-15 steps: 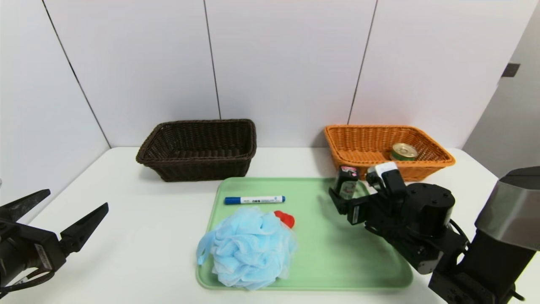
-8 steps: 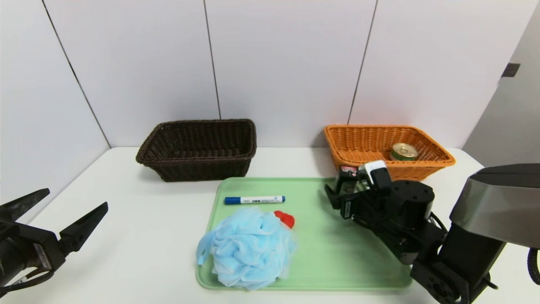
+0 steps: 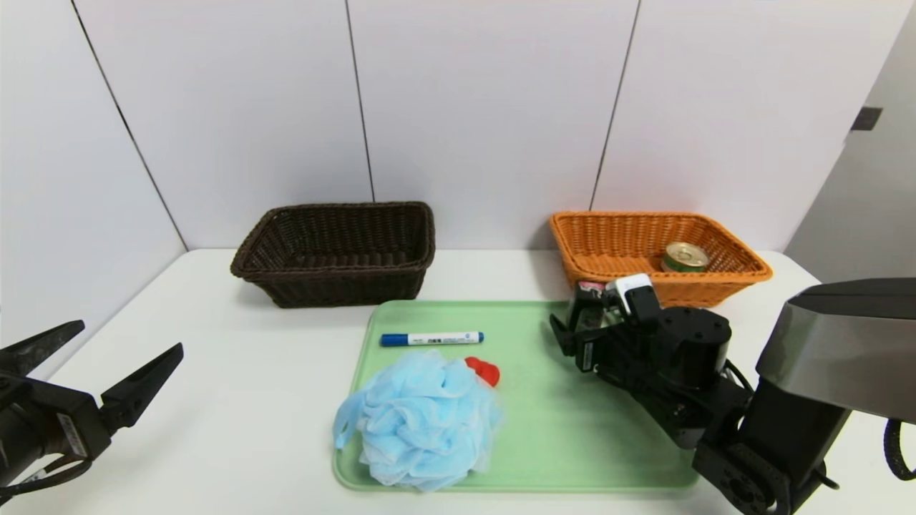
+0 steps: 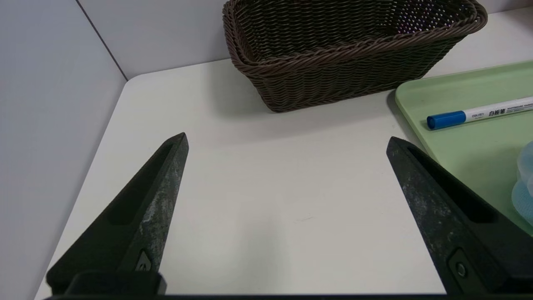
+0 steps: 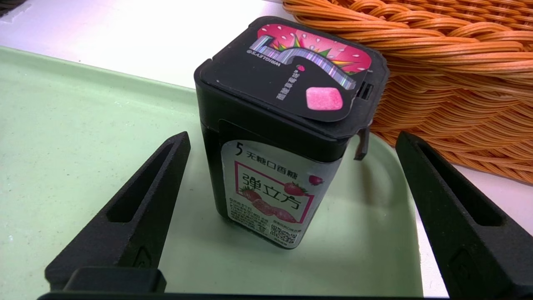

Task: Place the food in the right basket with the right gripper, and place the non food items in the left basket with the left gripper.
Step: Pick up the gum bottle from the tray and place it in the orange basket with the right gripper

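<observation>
A black boxy gum container (image 5: 275,137) with a pink-white label stands upright at the green tray's far right corner (image 3: 585,300). My right gripper (image 5: 292,135) is open, with a finger on either side of the container and neither touching it. The gold-lidded tin (image 3: 685,257) lies in the orange right basket (image 3: 744,270). A light-blue pouf (image 3: 422,422), a red duck (image 3: 485,370) half hidden behind it, and a blue-capped marker (image 3: 431,338) rest on the tray. The dark left basket (image 3: 336,286) holds nothing that I can see. My left gripper (image 3: 131,337) hangs open at the table's left edge.
The green tray (image 3: 572,443) lies mid-table in front of both baskets. The orange basket's wall (image 5: 458,83) rises just behind the gum container. In the left wrist view, bare white table (image 4: 270,187) lies between the left gripper (image 4: 286,137) and the dark basket (image 4: 341,79).
My right arm has moved forward and down, so its open fingers now straddle the gum container. The left arm has stayed still.
</observation>
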{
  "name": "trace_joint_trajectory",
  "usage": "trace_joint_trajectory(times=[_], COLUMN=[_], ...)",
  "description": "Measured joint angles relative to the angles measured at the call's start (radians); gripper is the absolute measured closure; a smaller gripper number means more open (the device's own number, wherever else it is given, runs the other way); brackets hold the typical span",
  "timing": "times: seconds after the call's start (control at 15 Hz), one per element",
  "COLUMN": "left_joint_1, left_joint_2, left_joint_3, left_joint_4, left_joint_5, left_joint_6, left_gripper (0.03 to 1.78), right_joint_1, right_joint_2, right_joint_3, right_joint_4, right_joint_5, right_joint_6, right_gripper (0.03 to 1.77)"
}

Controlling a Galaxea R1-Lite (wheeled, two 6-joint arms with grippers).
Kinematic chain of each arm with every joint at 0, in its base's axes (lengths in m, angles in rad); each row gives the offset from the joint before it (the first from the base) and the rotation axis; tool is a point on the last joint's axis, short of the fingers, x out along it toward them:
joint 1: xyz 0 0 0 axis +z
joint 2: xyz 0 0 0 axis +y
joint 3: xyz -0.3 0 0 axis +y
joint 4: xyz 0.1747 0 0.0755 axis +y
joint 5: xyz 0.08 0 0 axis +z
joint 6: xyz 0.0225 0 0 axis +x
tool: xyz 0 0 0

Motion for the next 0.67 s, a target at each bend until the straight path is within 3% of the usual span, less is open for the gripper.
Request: trace_joint_trajectory(times=[0.67], left_joint_1=[0.000], left_joint_2=[-0.011], left_joint_3=[-0.003], left_joint_4=[0.000], left_joint_5=[0.000], left_joint_6=[0.001], left_gripper=[0.12], right_joint_1=[0.001], right_joint_2=[-0.003], right_joint_3=[-0.002], right_joint_4=[0.000], right_joint_5=[-0.002], right_joint_6=[0.001], right_gripper=[0.10])
